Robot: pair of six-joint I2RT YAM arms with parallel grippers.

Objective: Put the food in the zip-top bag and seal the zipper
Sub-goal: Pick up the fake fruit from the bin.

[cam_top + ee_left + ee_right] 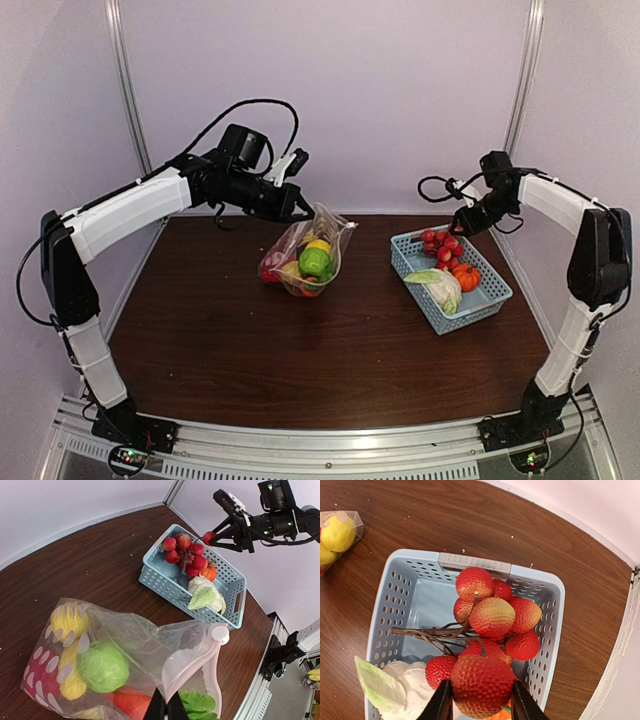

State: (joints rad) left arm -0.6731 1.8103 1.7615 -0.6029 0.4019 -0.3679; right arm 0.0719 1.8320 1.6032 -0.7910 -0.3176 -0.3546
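As my right tool point(480, 696) pinches one fruit of red cluster point(492, 617) in basket point(395, 580), left tool point(167, 707) clamps zip-top bag point(125, 640) rim, bag at centre of table point(200, 330). Risk: twiggy stem snags cabbage point(407, 677); single-fruit hold slips.

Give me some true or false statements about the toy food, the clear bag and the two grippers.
1. The left gripper pinches the mouth edge of the clear polka-dot plastic bag. True.
2. The light-blue plastic mesh basket is empty. False: it holds a cluster of red bumpy fruits, a small orange pumpkin and a pale cabbage.
3. The right gripper hovers over the bag. False: it is at the basket, closed on one red bumpy fruit.
4. A round green fruit lies inside the bag. True.
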